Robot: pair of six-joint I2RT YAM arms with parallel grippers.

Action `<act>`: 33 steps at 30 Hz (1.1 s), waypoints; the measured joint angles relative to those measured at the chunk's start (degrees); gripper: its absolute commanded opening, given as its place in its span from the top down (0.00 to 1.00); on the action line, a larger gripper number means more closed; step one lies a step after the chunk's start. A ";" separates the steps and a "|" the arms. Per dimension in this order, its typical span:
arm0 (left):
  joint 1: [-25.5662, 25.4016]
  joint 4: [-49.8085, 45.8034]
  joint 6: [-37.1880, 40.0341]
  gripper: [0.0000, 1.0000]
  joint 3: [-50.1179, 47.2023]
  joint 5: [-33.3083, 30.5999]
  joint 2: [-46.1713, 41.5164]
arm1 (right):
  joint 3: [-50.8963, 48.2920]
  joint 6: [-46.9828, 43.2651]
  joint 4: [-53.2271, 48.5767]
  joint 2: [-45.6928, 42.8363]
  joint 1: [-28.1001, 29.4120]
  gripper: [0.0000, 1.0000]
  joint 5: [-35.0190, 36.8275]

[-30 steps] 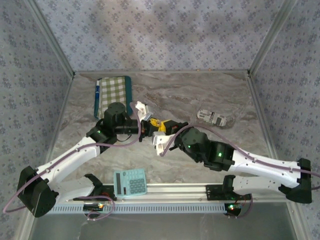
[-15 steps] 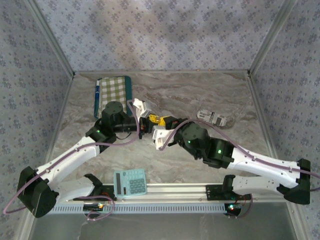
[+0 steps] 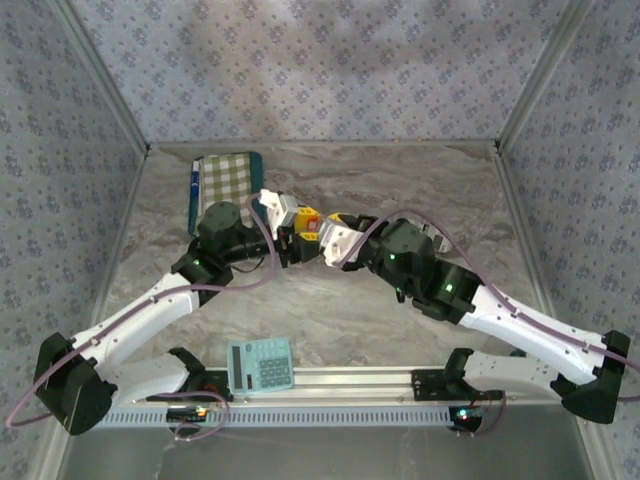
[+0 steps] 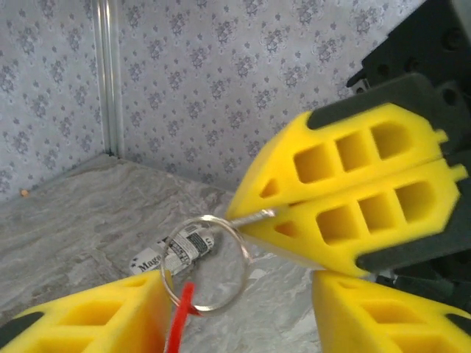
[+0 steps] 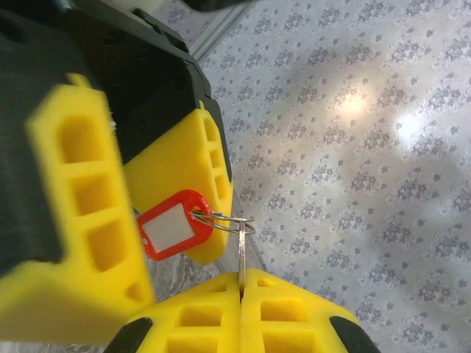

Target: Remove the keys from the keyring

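The keys (image 5: 171,234), of which I can make out only a bright red oblong plastic tag with a white window, hang in the air above the middle of the grey marbled table (image 3: 330,310). That is the spot where my two arms meet. The tag dangles from a thin silver wire ring (image 4: 202,218).

In the right wrist view, the right gripper (image 5: 241,278) has its yellow foam fingers pressed flat together. They pinch a thin straight metal piece (image 5: 241,250) that runs up from their seam to the ring. The left wrist view shows the same pinch from the other side, with the two closed fingertips meeting on that metal just where it joins the ring.

The left gripper (image 4: 239,279) has its jaws well apart. The ring and the tag sit in the gap between its fingers, the tag close against the inner face of one. I cannot tell whether it touches that finger.

On the table beyond the ring lies a small white packet with black print (image 4: 176,250). From the overhead camera I see it just beside the right arm's wrist, partly covered. A green-and-white checked pouch (image 3: 225,185) lies at the far left of the table, behind the left arm. A teal calculator (image 3: 260,365) rests at the near edge between the two arm bases, well apart from the grippers.
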 measured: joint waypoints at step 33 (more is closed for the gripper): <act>16.28 -15.39 -7.76 0.29 22.14 -1.22 2.12 | 3.48 5.90 -5.25 -2.43 -17.70 1.00 -31.45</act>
